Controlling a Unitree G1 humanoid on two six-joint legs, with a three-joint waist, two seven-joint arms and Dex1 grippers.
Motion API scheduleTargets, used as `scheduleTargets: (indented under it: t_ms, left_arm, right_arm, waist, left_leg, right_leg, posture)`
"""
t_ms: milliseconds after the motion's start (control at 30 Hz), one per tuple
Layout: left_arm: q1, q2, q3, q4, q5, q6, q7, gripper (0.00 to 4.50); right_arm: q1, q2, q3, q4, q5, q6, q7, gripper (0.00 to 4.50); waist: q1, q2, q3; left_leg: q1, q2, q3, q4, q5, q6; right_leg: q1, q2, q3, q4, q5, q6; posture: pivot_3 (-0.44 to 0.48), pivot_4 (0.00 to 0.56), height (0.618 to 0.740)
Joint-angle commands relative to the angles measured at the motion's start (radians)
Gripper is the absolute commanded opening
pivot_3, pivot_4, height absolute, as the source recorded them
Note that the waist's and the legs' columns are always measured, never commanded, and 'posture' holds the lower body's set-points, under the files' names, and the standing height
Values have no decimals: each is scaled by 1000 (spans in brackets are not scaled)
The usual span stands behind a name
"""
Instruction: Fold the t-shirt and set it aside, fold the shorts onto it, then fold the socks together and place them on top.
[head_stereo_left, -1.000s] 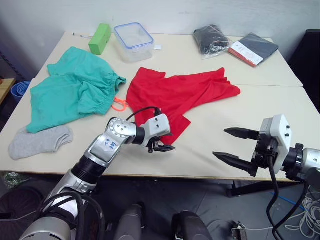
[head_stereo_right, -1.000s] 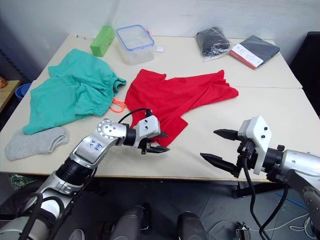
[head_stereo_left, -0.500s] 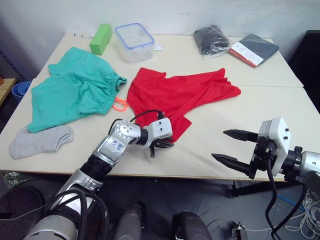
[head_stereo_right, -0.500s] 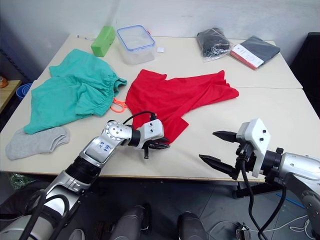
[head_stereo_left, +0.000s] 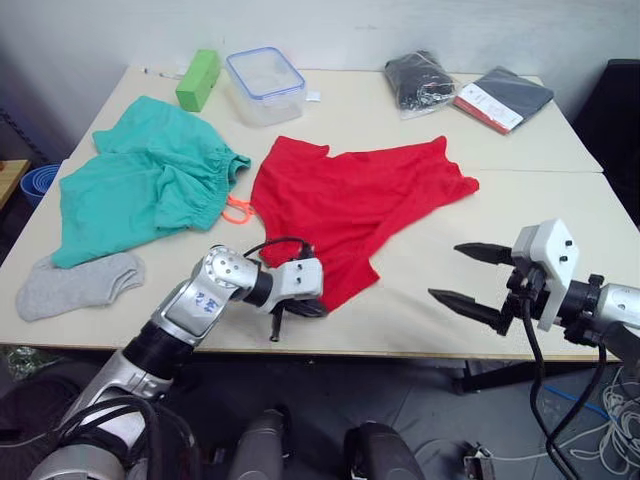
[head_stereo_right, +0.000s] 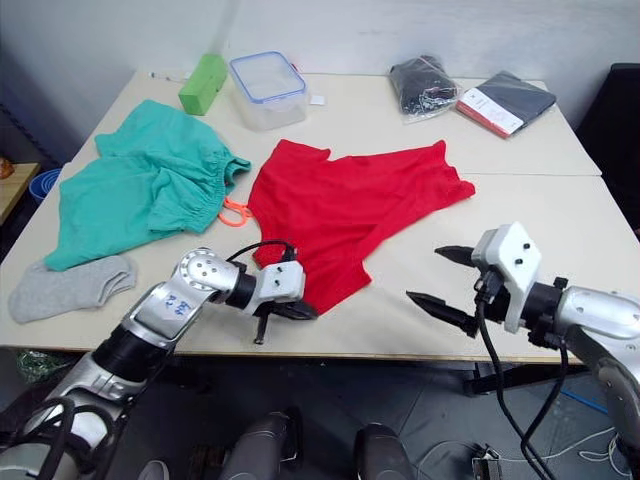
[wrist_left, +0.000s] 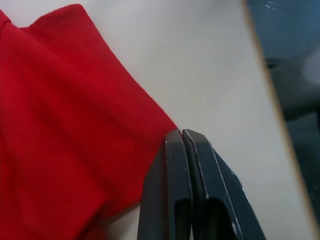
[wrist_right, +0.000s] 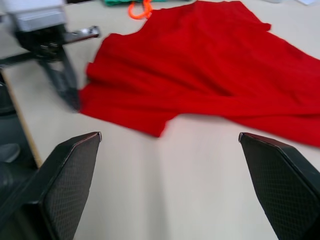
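Since a second ago my left hand (wrist_left: 181, 145) has dropped lower and slid toward the near edge of the table (head_stereo_left: 560, 215), and it now sits at the t-shirt's (head_stereo_left: 350, 200) near corner instead of hovering above it. The fingers (wrist_left: 200, 165) are pressed together, right at the red hem; I cannot tell whether any cloth is caught between them. The forearm reaches in low from the near left, the wrist bent so the fingers point down and to the right. My right hand (head_stereo_left: 478, 276) has moved a little away from me; its two fingers are spread wide apart, holding nothing, aimed left toward the t-shirt over bare table near the front right.

The t-shirt lies crumpled in the middle of the table, and its near edge looks slightly pulled out compared with before. The shorts (head_stereo_left: 140, 185) lie to its left, their orange drawstring just beside the red cloth. The socks (head_stereo_left: 75, 285) rest at the near left corner.
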Motion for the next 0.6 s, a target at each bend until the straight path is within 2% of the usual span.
scheduleTargets:
  t_ms: [33, 200, 433, 600]
  left_arm:
    - [16, 11, -8, 2, 30, -8, 2, 23]
    - [56, 73, 17, -31, 12, -48, -39, 23]
    - [206, 309, 101, -76, -29, -144, -180, 23]
    - [265, 375, 147, -51, -28, -189, -190, 23]
  right_arm:
    - [-42, -3, 10, 41, -38, -34, -6, 4500]
    - [-54, -25, 56, 73, -104, -72, 25, 4500]
    - [-196, -88, 160, 218, -242, -100, 53, 4500]
    - [-313, -124, 275, 361, -376, -187, 112, 4500]
  waist:
    - [3, 0, 0]
    - [-1, 0, 0]
    - [-34, 2, -1]
    - [-33, 4, -2]
  left_leg:
    - [0, 0, 0, 0, 0, 0]
    - [-1, 0, 0, 0, 0, 0]
    - [2, 1, 2, -3, 1, -2]
    - [3, 2, 3, -4, 1, -2]
  right_leg:
    - [0, 0, 0, 0, 0, 0]
    - [0, 0, 0, 0, 0, 0]
    - [-2, 1, 1, 1, -1, -2]
    - [-3, 1, 3, 3, -2, -3]
  posture:
    - [0, 150, 740]
    - [0, 150, 740]
    - [0, 150, 740]
    - [0, 150, 740]
